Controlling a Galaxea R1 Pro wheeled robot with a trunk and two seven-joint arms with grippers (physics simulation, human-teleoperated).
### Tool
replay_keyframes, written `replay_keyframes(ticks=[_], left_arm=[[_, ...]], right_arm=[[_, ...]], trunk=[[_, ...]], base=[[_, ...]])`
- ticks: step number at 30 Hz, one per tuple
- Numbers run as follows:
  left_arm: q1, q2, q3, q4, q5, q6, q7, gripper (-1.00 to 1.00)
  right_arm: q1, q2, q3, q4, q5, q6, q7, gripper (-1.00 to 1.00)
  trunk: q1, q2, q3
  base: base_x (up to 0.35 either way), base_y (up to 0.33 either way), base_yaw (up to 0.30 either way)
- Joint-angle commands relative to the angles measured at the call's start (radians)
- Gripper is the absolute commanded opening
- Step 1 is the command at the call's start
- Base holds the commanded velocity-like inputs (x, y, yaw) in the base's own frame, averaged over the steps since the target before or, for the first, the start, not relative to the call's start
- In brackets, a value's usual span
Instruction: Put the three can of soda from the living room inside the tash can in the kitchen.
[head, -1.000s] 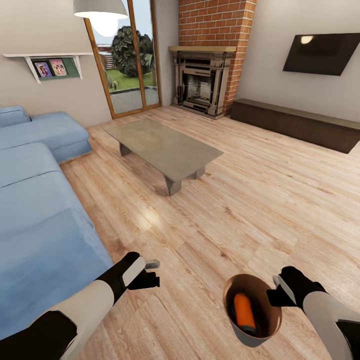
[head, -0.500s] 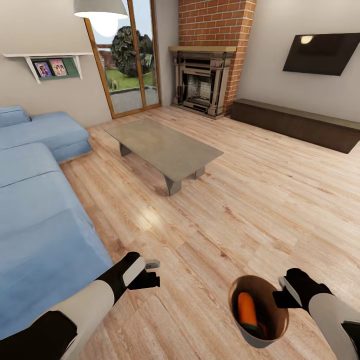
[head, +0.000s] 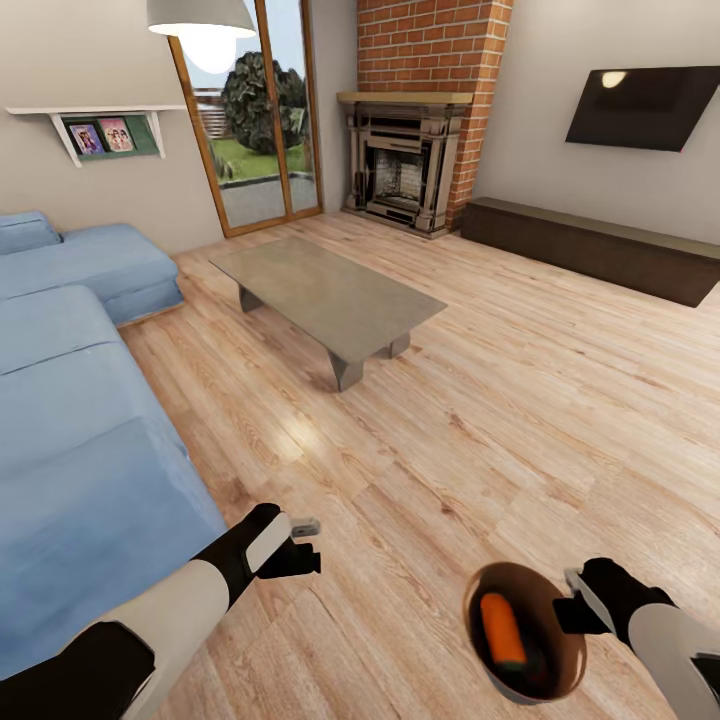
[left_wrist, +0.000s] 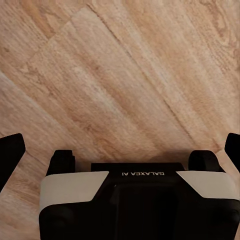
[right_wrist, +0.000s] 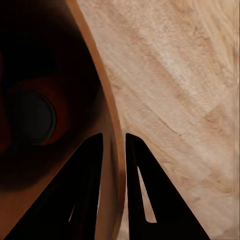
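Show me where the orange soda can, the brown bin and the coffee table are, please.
soda can (head: 502, 630), head view, on its orange side, inside the bin.
brown bin (head: 478, 598), head view, on its rim's near-left edge.
coffee table (head: 330, 285), head view, on its bare top.

cans: 1 (head: 502, 630) | bins: 1 (head: 560, 675) | grippers: 2 (head: 305, 540) (head: 572, 610) | sofas: 1 (head: 70, 400) | benches: 1 (head: 325, 290) | fireplaces: 1 (head: 400, 175) | TVs: 1 (head: 640, 108)
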Motion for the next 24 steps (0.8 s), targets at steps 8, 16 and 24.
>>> replay_keyframes(ticks=[8, 16, 24], left_arm=[[0.0, 0.0, 0.0, -0.001, 0.0, 0.0, -0.001, 1.0], [0.0, 0.0, 0.0, -0.007, 0.0, 0.0, -0.002, 1.0], [0.0, 0.001, 0.0, -0.034, 0.0, 0.0, -0.001, 1.0]], right_arm=[[0.002, -0.004, -0.009, 0.027, -0.016, -0.029, 0.005, -1.0], [0.026, -0.006, -0.01, 0.028, -0.016, -0.033, 0.005, -1.0], [0.033, -0.006, -0.009, 0.028, -0.015, -0.033, 0.006, -1.0]], trunk=[[0.0, 0.0, 0.0], [0.008, -0.014, -0.006], [0.019, -0.035, -0.016]], base=[[0.0, 0.0, 0.0], [0.0, 0.0, 0.0], [0.0, 0.0, 0.0]])
